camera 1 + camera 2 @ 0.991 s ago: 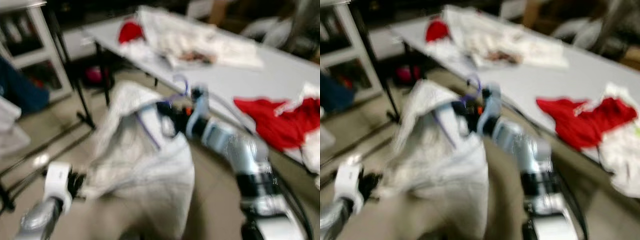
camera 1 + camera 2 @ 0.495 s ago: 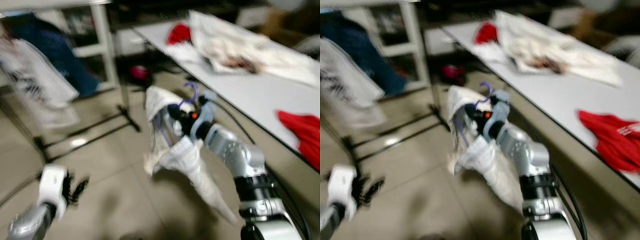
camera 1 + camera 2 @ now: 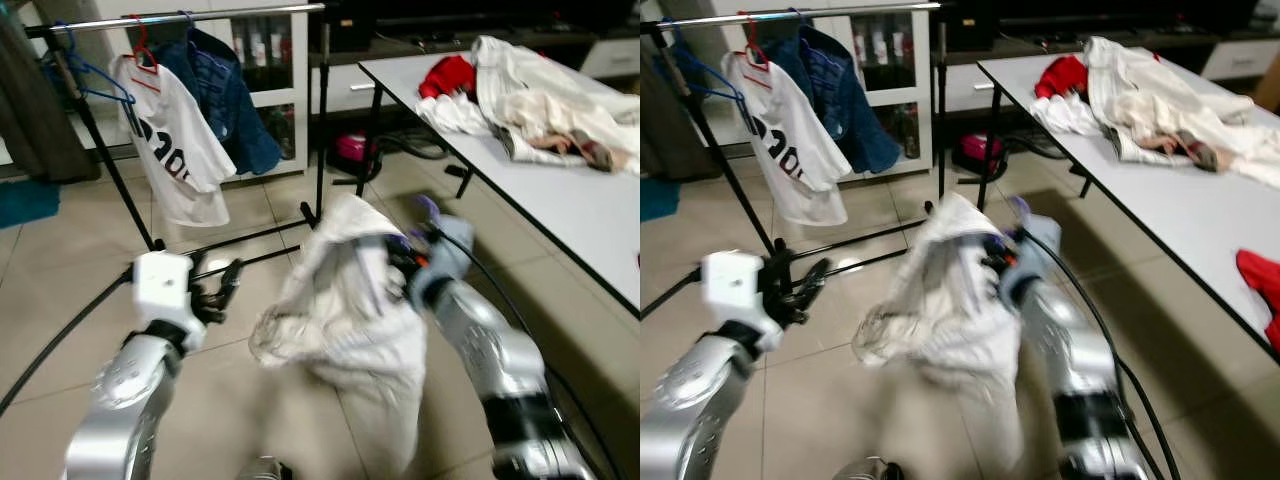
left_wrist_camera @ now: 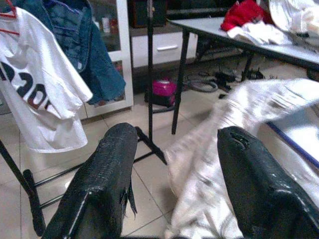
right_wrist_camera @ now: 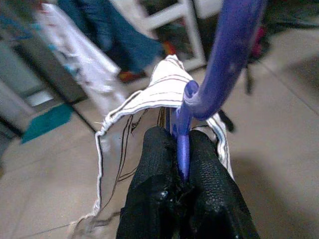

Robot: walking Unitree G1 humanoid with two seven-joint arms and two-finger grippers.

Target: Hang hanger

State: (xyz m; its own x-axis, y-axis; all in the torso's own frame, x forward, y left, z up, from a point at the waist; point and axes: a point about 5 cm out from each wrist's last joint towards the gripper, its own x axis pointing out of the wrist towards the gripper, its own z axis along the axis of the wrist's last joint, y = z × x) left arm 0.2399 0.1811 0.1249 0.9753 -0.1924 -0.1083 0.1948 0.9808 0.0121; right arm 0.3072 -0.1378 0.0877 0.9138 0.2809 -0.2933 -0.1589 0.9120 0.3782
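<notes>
Meanwhile my right gripper [image 5: 182, 172] pinched the purple hanger [image 5: 227, 59] carrying a white shirt [image 3: 345, 310]; my left gripper [image 4: 174, 184] hung wide apart.

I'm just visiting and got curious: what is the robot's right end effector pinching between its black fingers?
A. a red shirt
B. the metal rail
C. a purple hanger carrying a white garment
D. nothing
C: the right end effector is shut on the purple hanger, with the white garment draped from it.

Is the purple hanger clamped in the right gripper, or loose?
Clamped. In the right wrist view the right gripper's black fingers press shut on the purple hanger's stem, just below its hook, with the white garment draped on it.
</notes>
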